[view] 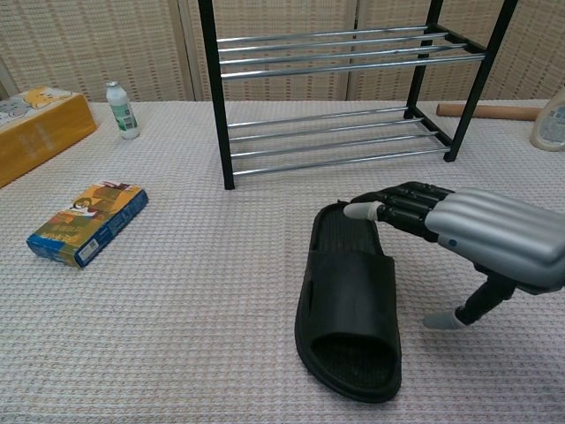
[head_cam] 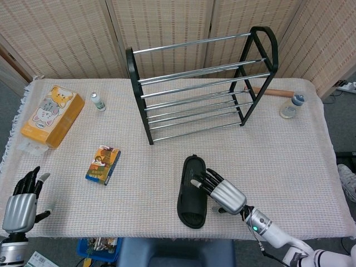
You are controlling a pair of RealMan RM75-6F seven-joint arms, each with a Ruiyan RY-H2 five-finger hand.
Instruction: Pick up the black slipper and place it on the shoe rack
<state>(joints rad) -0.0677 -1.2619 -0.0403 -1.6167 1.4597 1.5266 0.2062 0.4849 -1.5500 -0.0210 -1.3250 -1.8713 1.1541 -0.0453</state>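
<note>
The black slipper (head_cam: 192,192) (view: 349,305) lies flat on the woven tablecloth at the front middle, heel end toward the shoe rack (head_cam: 200,83) (view: 344,97). My right hand (head_cam: 221,192) (view: 477,238) hovers over the slipper's right side with its fingers together and reaching over the heel end. It holds nothing. My left hand (head_cam: 22,200) stays at the front left corner of the table, fingers apart and empty. It shows only in the head view.
A small colourful box (head_cam: 103,164) (view: 86,221) lies left of the slipper. A yellow tissue box (head_cam: 53,115) and a small bottle (head_cam: 98,101) stand at the back left. A jar (head_cam: 291,105) and a wooden roller (head_cam: 275,93) sit right of the rack.
</note>
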